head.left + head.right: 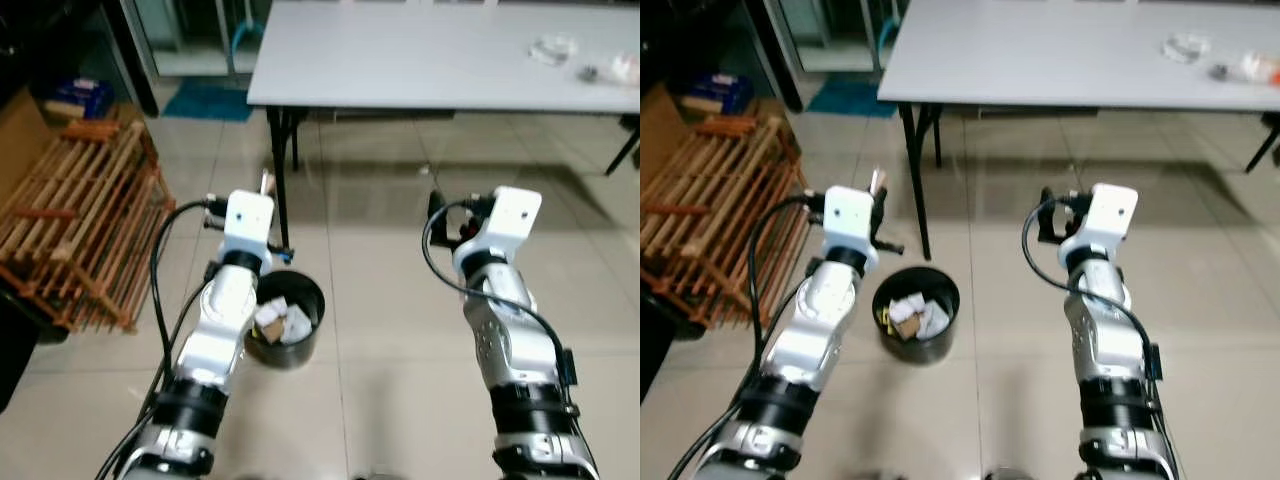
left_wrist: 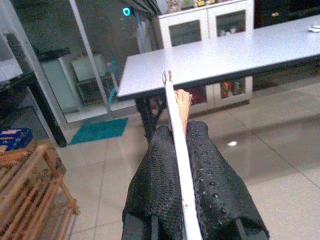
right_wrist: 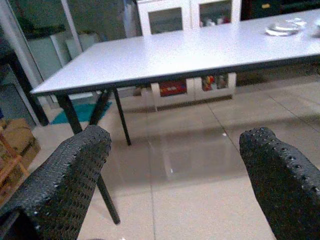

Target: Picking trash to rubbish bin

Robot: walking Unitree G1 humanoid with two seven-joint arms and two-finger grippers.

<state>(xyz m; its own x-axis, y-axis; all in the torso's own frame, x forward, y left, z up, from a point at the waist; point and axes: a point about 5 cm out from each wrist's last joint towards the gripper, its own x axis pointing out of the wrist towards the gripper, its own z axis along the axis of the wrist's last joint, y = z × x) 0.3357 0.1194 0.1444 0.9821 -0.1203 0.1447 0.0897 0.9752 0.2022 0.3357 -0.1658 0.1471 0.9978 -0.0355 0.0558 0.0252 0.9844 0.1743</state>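
My left gripper (image 2: 178, 128) is shut on a thin white strip of trash (image 2: 176, 150) with a tan scrap behind it. The strip (image 1: 265, 183) sticks up just beyond the left wrist, above and slightly behind the rubbish bin (image 1: 312, 338). The bin is a small black round one on the floor by the table leg, with crumpled paper (image 1: 280, 320) inside. My right gripper (image 3: 175, 137) is open and holds nothing; it hovers over bare floor to the right of the bin. More trash lies on the grey table (image 1: 400, 60): a clear plastic piece (image 1: 553, 47) and small bits (image 1: 612, 70).
A wooden slatted rack (image 1: 80, 225) lies on the floor at the left, beside a cardboard sheet (image 1: 20, 135). A teal mat (image 1: 210, 100) and a blue box (image 1: 80, 95) lie farther back. Black table legs (image 1: 283, 190) stand just behind the bin.
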